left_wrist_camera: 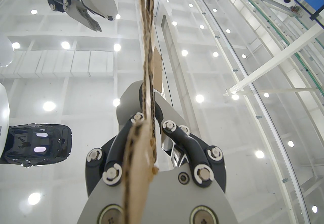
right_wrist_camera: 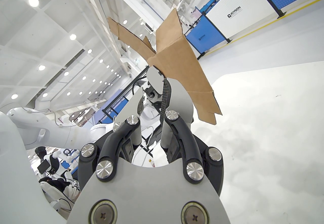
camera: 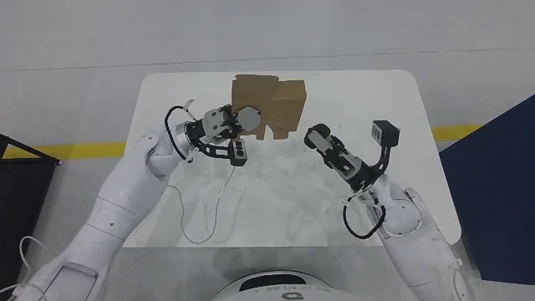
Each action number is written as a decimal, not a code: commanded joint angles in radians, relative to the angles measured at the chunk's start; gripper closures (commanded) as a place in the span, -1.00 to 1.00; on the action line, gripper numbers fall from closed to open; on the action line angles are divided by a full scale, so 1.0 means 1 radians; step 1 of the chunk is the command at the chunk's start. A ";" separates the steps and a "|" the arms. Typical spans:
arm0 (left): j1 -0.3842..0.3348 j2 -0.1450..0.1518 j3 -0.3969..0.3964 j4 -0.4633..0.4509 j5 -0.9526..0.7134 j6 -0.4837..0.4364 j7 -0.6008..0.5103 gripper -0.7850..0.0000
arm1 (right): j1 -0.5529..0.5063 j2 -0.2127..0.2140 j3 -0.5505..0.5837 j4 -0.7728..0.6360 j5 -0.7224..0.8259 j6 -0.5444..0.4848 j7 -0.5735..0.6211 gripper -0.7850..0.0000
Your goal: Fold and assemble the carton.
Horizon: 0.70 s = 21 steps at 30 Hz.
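The left gripper (camera: 242,123) sits at the left edge of the brown carton (camera: 276,104), its fingers clamped on the cardboard, which runs edge-on between them in the left wrist view. The carton is a flattened, partly folded blank with loose flaps. It is over the far middle of the white table (camera: 376,209) and seems lifted clear of the surface, though the top view leaves that unsure. Just right of the carton, the right gripper (camera: 315,136) hangs with its fingers apart, holding nothing.

White table (camera: 376,100), rounded corners, glossy top
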<state>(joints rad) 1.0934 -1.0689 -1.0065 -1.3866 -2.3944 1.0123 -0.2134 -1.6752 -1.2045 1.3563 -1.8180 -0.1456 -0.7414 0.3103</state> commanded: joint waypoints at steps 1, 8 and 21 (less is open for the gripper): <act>0.000 0.000 0.000 0.000 0.000 0.000 0.000 1.00 | -0.002 0.000 -0.005 -0.004 0.010 -0.003 0.003 0.33; 0.000 0.000 0.000 0.000 0.000 0.000 0.000 1.00 | -0.007 0.008 0.010 -0.014 0.101 -0.017 0.045 0.35; 0.027 0.027 -0.040 -0.254 0.990 -0.407 -0.186 1.00 | 0.001 0.015 0.015 -0.004 0.143 0.000 0.066 0.22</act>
<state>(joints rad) 1.1121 -1.0467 -1.0524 -1.6255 -1.9646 0.7017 -0.2771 -1.6763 -1.1893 1.3719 -1.8258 -0.0035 -0.7447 0.3782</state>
